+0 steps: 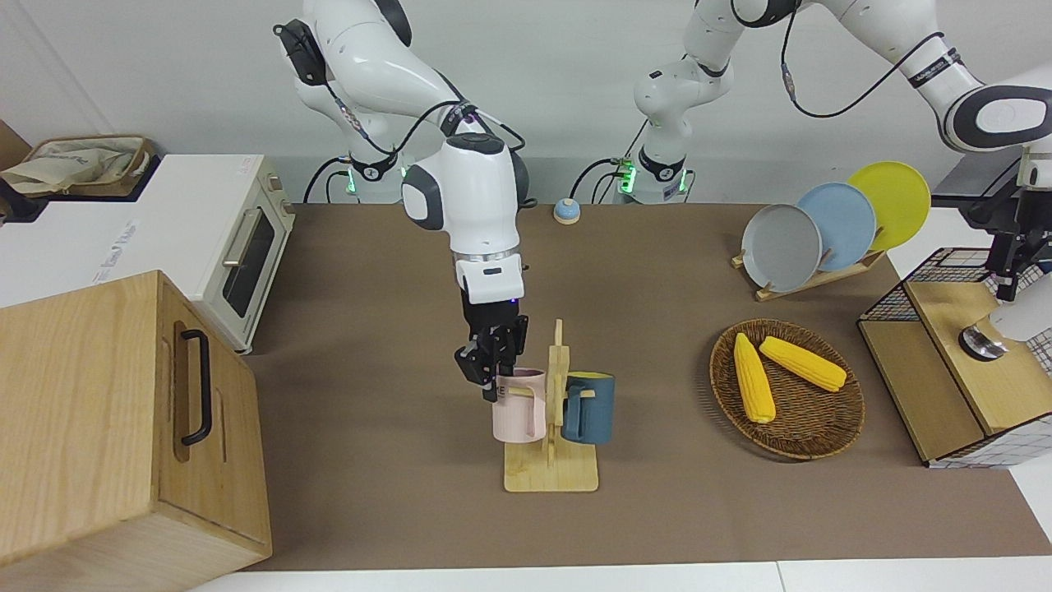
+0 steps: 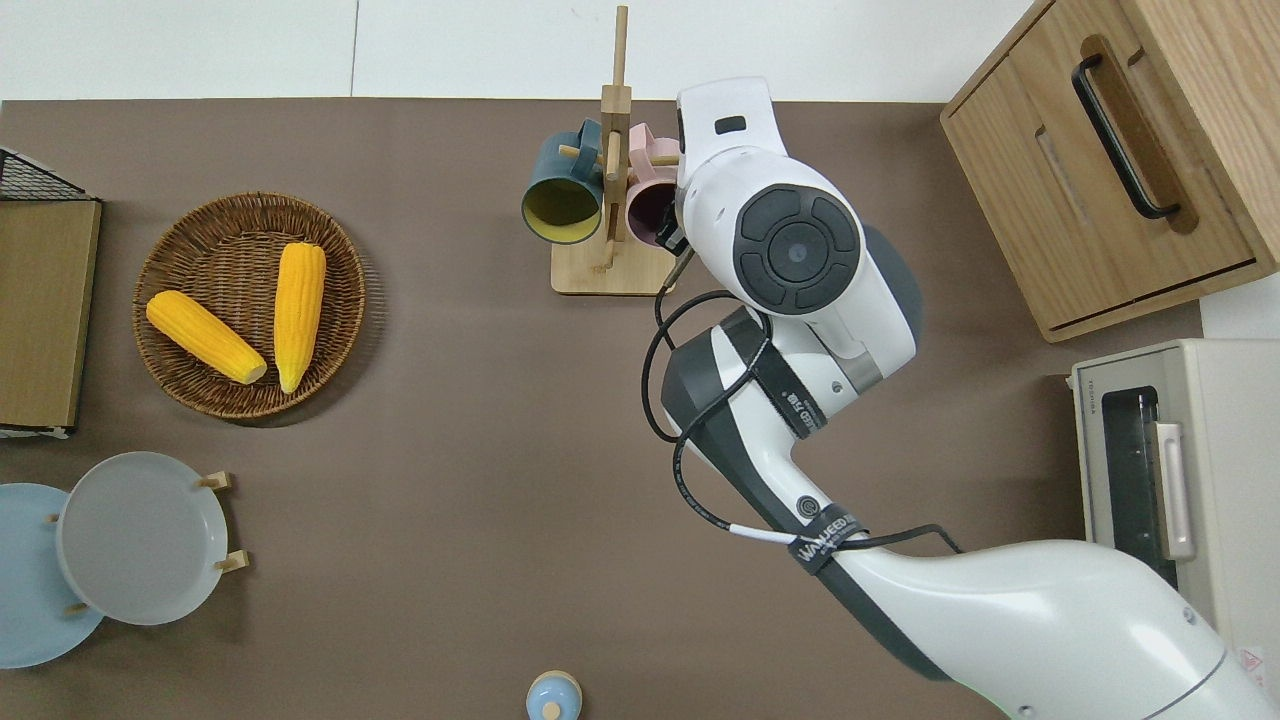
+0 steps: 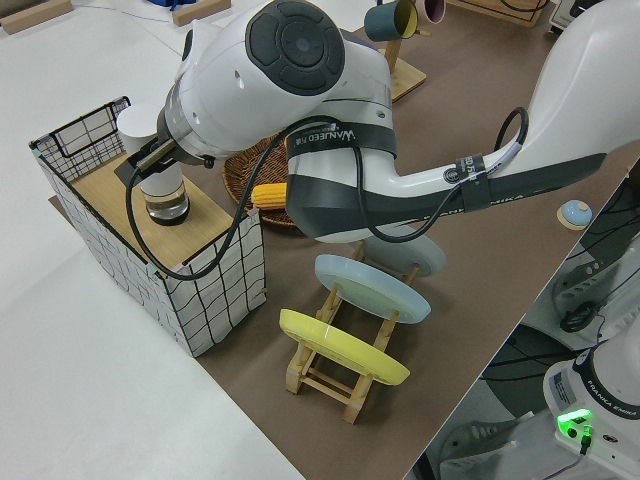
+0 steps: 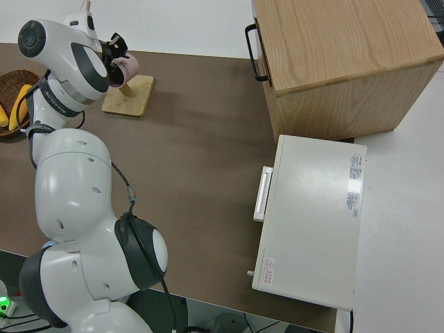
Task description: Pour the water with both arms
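The right claw (image 1: 491, 380) sits at the rim of the pink mug (image 1: 519, 404), its fingers spread with one outside the wall and the other seemingly over the mouth; I judge it is lining up to pinch the rim and lift the mug free, though no grip is made yet. Coming down from above suits this, since the mug's handle is hooked over a peg and the open top is the only free edge.

The pink mug hangs on a wooden mug stand (image 1: 551, 471) near the middle of the desk's edge farthest from the robots, with a dark teal mug (image 1: 589, 408) with a yellow inside on the opposite peg. The pink one is pale and matte, with dark letters on its side partly covered by the claw.

The left claw (image 1: 1009, 261) is over the wire crate (image 3: 205, 295) at the desk's end on the left arm's side, above a glass vessel with a white top (image 3: 160, 190) that stands on the crate's wooden shelf. Its fingers are spread wide. It looks placed to take that vessel as the water source.

Toward that same end lie a wicker basket (image 1: 832, 437) holding two corn cobs (image 1: 754, 378) and a rack of plates (image 1: 834, 225). At the right arm's end stand a wooden cabinet (image 1: 99, 427) and a white toaster oven (image 1: 238, 247).
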